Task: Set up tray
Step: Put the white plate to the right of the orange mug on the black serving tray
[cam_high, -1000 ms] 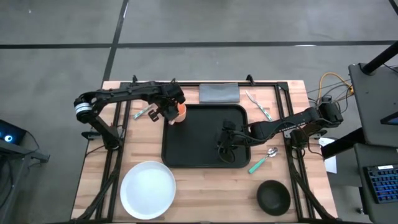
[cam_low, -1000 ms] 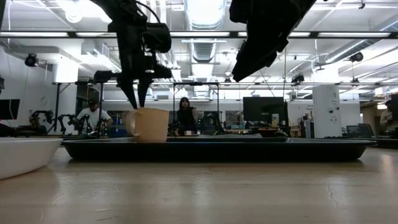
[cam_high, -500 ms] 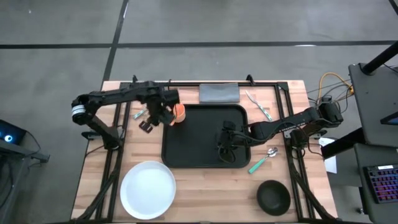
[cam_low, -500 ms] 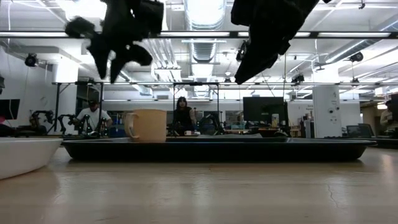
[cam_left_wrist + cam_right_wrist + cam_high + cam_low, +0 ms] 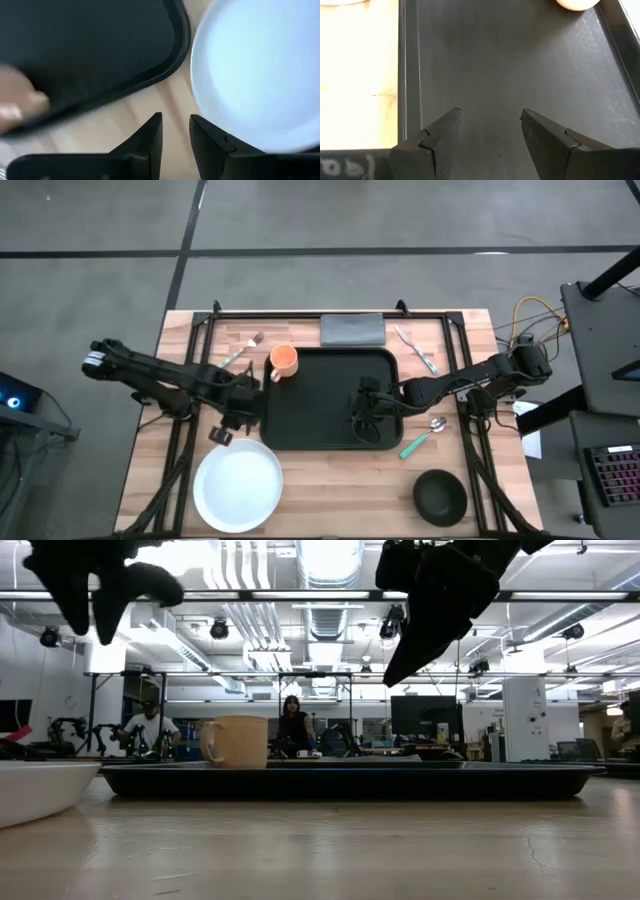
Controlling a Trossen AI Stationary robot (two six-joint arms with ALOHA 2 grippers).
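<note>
One item, an orange mug (image 5: 284, 361), sits in the far-left corner of the tray (image 5: 330, 425) at mid-table. Plate (image 5: 238, 485), bowl (image 5: 440, 493) and cutlery remain outside. Left end effector (image 5: 232, 420), narrowly parted, empty, hangs by the plate; right end effector (image 5: 362, 412), open, hovers over the tray.

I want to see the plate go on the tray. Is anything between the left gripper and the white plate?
Nothing visible is. The left gripper hangs in the air just beside the white plate, at the corner of the tray, jaws a little apart and empty. Only bare table lies between them. The orange cup sits at the tray's far corner.
</note>
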